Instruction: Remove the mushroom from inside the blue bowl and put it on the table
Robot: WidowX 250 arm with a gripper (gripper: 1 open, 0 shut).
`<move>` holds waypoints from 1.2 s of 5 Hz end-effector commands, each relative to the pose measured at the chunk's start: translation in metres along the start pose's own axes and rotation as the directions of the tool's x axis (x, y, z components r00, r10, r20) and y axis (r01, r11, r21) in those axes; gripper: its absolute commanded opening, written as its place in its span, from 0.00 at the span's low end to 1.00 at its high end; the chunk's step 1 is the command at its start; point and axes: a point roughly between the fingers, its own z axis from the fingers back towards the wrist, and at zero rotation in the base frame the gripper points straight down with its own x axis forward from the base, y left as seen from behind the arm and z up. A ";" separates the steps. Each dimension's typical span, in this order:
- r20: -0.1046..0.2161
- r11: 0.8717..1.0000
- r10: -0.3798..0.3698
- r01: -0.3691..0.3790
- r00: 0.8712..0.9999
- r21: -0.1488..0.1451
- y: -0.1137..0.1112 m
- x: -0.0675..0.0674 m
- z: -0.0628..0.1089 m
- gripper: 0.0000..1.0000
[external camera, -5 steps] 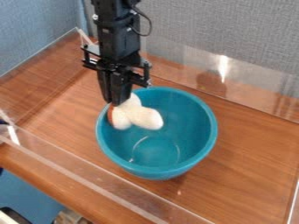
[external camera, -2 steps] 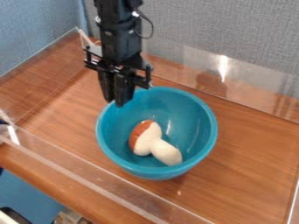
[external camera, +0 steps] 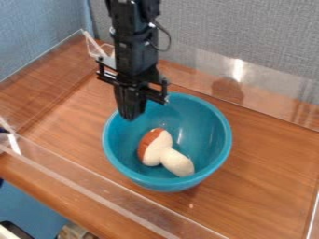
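Observation:
The mushroom (external camera: pixel 163 153) lies on its side at the bottom of the blue bowl (external camera: pixel 207 131), orange-brown cap toward the left and cream stem pointing to the front right. My gripper (external camera: pixel 132 112) points straight down just inside the bowl's far-left rim. It is shut, with nothing between its fingers. It hangs above and to the left of the mushroom, apart from it. The bowl stands on the brown wooden table (external camera: pixel 56 103).
Low clear acrylic walls edge the table, one along the front (external camera: pixel 88 182) and one at the back right (external camera: pixel 256 75). A grey-blue backdrop rises behind. Bare wood shows left of the bowl and to its right.
A second ago the mushroom hung at my fingertips above the bowl's left side. It has since dropped to the bowl's bottom, and the fingers have shut empty.

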 end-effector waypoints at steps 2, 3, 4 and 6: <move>0.027 1.000 -0.027 0.027 0.999 0.014 -0.008 -0.001 0.006 0.00; 0.029 0.999 -0.039 0.039 0.999 0.015 -0.011 -0.002 0.007 0.00; 0.031 0.999 -0.049 0.048 0.998 0.016 -0.014 -0.002 0.007 0.00; 0.035 0.998 -0.064 0.063 0.997 0.020 -0.017 -0.003 0.009 0.00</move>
